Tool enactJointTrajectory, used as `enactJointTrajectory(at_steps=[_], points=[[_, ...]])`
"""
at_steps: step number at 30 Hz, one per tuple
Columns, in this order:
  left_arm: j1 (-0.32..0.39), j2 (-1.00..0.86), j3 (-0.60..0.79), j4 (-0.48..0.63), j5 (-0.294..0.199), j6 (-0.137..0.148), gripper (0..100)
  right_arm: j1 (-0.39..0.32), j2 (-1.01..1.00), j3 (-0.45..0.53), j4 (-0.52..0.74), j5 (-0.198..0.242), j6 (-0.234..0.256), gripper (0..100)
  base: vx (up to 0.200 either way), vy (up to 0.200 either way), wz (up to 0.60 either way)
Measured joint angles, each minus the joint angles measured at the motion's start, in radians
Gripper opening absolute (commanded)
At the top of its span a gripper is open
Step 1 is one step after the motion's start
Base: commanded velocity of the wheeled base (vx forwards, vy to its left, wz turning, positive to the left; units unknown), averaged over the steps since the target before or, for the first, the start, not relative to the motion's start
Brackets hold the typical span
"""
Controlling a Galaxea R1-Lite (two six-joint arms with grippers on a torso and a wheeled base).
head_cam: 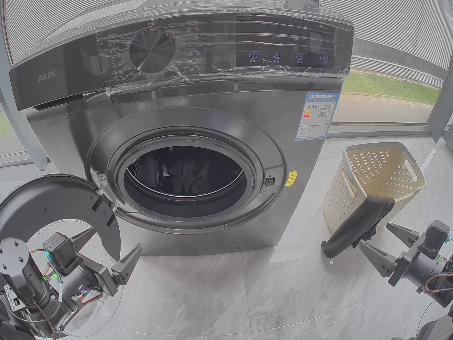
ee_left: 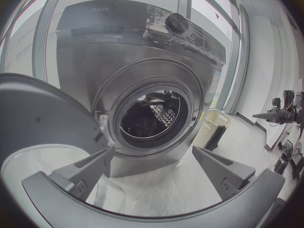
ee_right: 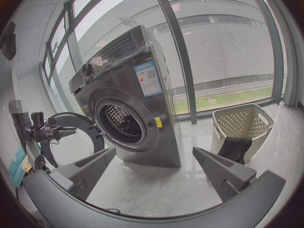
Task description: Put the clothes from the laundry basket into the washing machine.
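"Why do our grey-fingered left gripper, lower left, and right gripper, lower right, gape empty?"

"Ready to grab, we think — the black cloth garment drapes over the cream perforated plastic laundry basket, right; beyond, the grey steel washing machine stands open, waiting."

L gripper low left, R gripper low right, jaws spread.

Left claw, right claw: dark grey wedge fingers, screw at base; black wrist cylinders, orange-red cables.
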Motion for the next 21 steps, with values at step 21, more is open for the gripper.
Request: enactJointTrajectory(at_steps=[21], points=[[0.029, -0.293, 0.0, 0.264, -0.003, 0.018, 100, -0.125, -0.198, 0.0, 0.181, 0.001, -0.063, 100, 0.0, -0.2, 0.0]])
